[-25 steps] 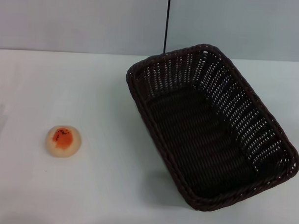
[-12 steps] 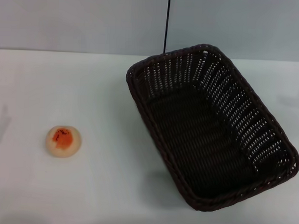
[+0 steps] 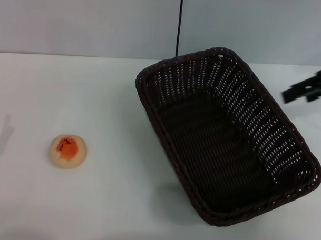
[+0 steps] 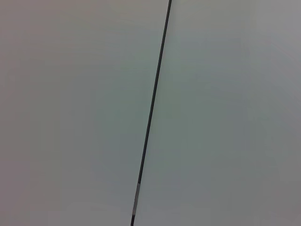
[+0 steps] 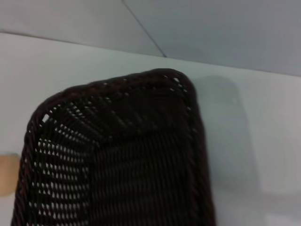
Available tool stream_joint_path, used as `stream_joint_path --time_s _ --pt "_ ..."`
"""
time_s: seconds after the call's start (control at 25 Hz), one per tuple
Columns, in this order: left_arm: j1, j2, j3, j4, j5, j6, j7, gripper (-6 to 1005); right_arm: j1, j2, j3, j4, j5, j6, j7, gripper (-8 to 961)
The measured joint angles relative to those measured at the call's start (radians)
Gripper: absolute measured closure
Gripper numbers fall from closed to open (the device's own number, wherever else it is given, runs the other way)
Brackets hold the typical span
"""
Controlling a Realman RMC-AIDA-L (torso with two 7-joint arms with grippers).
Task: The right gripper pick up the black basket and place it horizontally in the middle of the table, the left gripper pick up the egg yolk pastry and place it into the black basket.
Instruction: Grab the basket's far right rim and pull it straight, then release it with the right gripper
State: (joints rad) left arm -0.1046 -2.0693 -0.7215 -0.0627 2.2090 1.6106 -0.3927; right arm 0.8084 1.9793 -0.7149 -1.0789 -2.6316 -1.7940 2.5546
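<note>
The black basket point(image 3: 256, 110) stands skewed on the right half of the white table point(image 3: 108, 97), its long side running from back left to front right. It is empty. It takes up the lower left and middle of the right wrist view point(image 5: 61, 122). The egg yolk pastry point(image 3: 68, 151) lies alone at the front left, and a sliver of it shows in the right wrist view point(image 5: 6, 174). My right gripper point(image 3: 296, 97) reaches in from the right edge, above the table just right of the basket's far end, open and empty. My left gripper is out of view.
A grey wall with a thin dark vertical seam point(image 3: 179, 26) stands behind the table; the left wrist view shows only this wall and seam point(image 4: 150, 113). A faint shadow point(image 3: 3, 133) lies on the table's left edge.
My right gripper has come into the head view from the right edge; it was out of view before. The basket and pastry have not moved.
</note>
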Motion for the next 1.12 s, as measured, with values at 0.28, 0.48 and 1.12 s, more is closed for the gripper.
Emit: stream_joint_path --time_s 0.28,0.48,1.12 --pt "0.003 0.002 0.001 -0.002 0.000 0.002 0.000 173 0.044 0.044 -0.103 0.145 0.001 0.143 0.005 218" --pt "0.004 0.004 -0.003 0.004 -0.001 0.002 0.000 176 0.062 0.048 -0.169 0.205 -0.008 0.219 0.034 220" --pt "0.009 0.006 -0.009 0.004 -0.008 0.002 0.000 186 0.048 0.056 -0.208 0.211 -0.011 0.273 0.020 700"
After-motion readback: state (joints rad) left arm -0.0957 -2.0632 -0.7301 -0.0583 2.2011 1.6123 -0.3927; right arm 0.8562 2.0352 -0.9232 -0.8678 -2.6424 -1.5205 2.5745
